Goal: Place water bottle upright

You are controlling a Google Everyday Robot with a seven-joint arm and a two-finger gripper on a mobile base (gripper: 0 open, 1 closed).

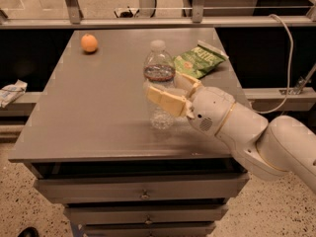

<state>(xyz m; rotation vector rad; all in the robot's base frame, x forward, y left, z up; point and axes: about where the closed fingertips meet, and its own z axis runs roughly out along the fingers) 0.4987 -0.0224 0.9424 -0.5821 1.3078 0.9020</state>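
Observation:
The water bottle (159,68) is clear and ribbed, with a white cap and a dark label band. It is upright near the middle of the grey table (98,107), and its base is at or just above the tabletop. My gripper (164,85) reaches in from the right and is shut on the bottle's middle. One cream finger (165,100) crosses in front of the bottle and the other finger (187,83) lies behind it on the right. The lower part of the bottle shows below the front finger.
A green chip bag (200,60) lies just behind and to the right of the bottle. An orange (89,43) sits at the far left of the table. Drawers (143,194) are below the front edge. A cable (289,63) hangs at the right.

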